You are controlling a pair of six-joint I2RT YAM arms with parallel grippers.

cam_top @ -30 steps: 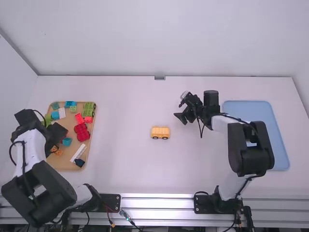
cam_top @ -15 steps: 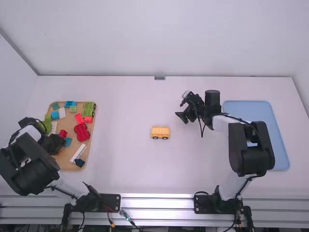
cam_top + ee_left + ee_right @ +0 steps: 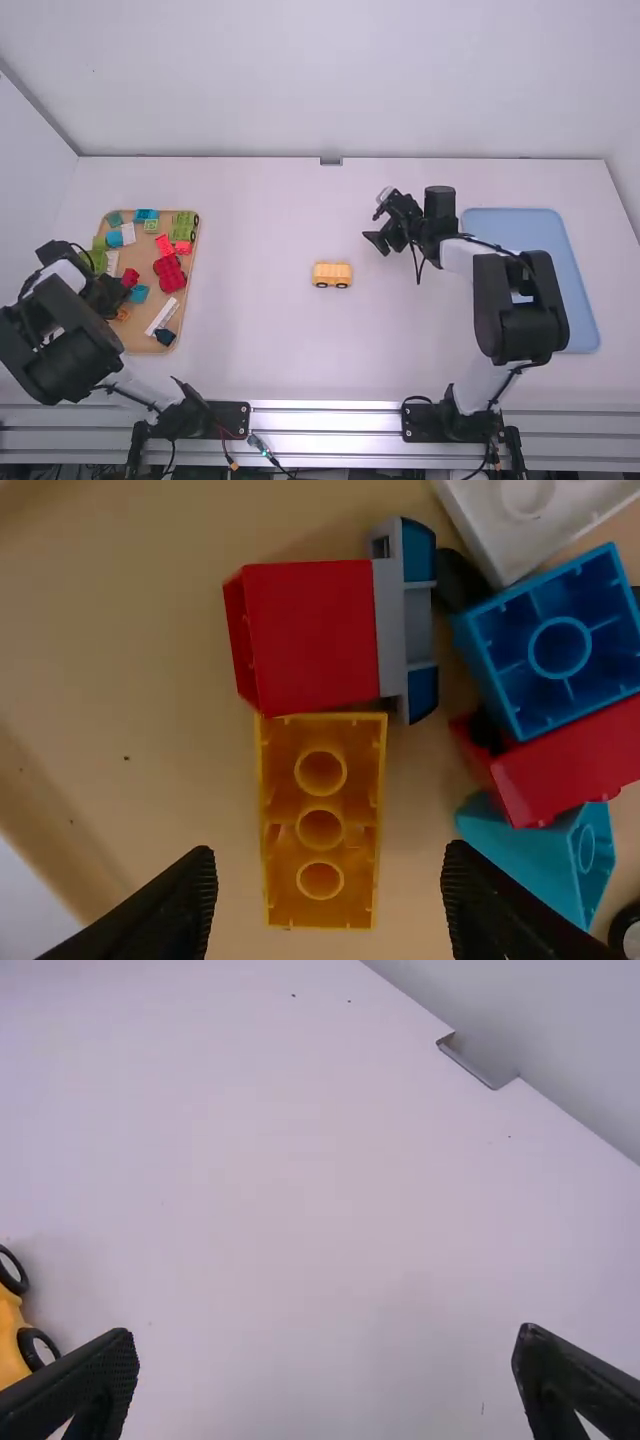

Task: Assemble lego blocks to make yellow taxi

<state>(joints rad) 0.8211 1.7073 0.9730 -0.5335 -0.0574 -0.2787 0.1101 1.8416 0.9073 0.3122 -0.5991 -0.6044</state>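
I've just lowered the left arm, leaving its tool [image 3: 330, 872] above the tray [image 3: 139, 341], fingers apart on either side of a hollow yellow block [image 3: 320, 905]. That looks like the taxi's next piece, so I judge a straight lowering and squeeze comes next. The block lies upside down, three round tubes in its glossy plastic shell, one end against a smooth red block [image 3: 312, 635]; that neighbour could get dragged along. The yellow car base [image 3: 332, 274], boxy on black wheels, sits mid-tabletop [image 3: 260, 345]. My right tool [image 3: 325, 1345] waits to its right, fingers apart, holding nothing.
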